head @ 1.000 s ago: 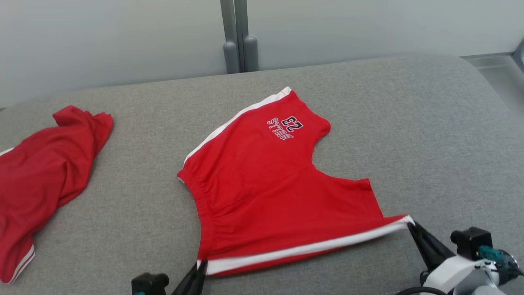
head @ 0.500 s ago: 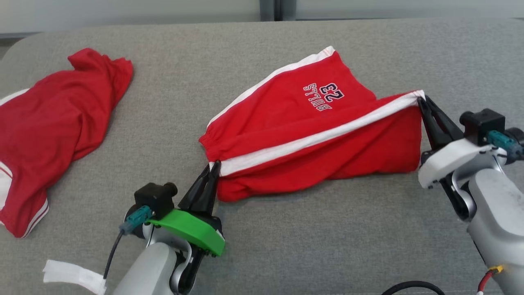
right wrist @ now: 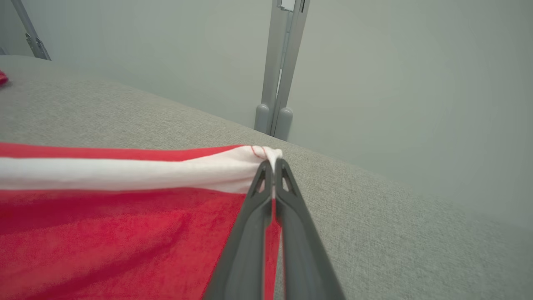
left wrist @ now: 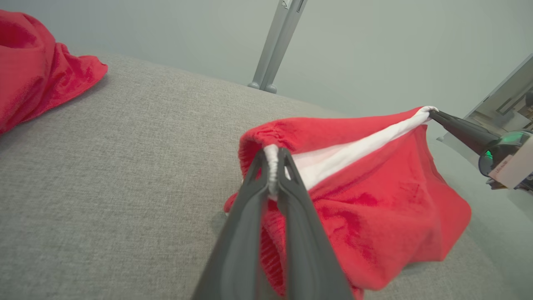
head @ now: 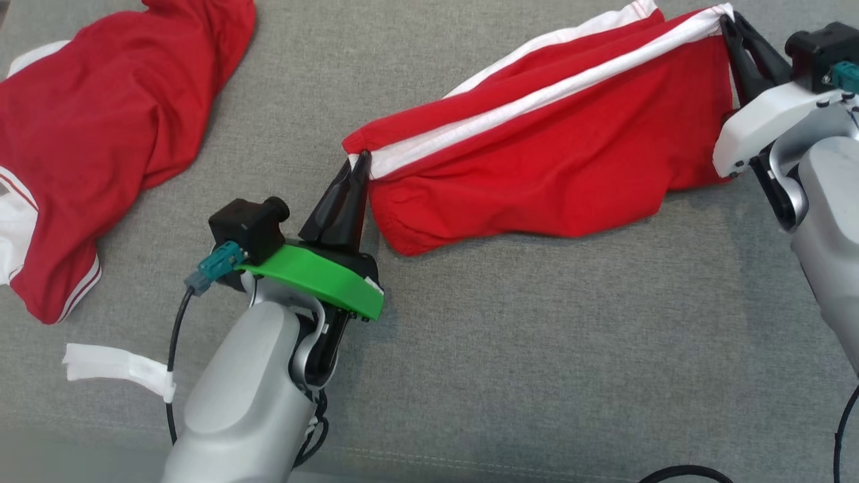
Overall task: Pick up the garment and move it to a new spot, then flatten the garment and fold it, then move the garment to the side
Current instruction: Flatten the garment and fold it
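The garment [head: 550, 161], a pair of red shorts with a white side stripe, hangs doubled over between my two grippers above the grey padded table [head: 537, 349]. My left gripper [head: 362, 159] is shut on the white-striped waistband corner, seen close up in the left wrist view, where that gripper [left wrist: 274, 160] pinches the white edge of the garment [left wrist: 374, 200]. My right gripper [head: 728, 20] is shut on the other end of the stripe at the leg hem. In the right wrist view that gripper [right wrist: 272, 164] holds the garment [right wrist: 125, 216] taut along its white band.
A second red garment [head: 100, 134] lies crumpled at the table's left. A strip of white tape [head: 114, 367] lies near my left forearm. A grey post [right wrist: 281, 83] stands behind the table against a pale wall.
Both grippers have lifted the near striped edge and carried it away from me over the rest of the shorts, covering the printed logo. The head camera has tilted down.
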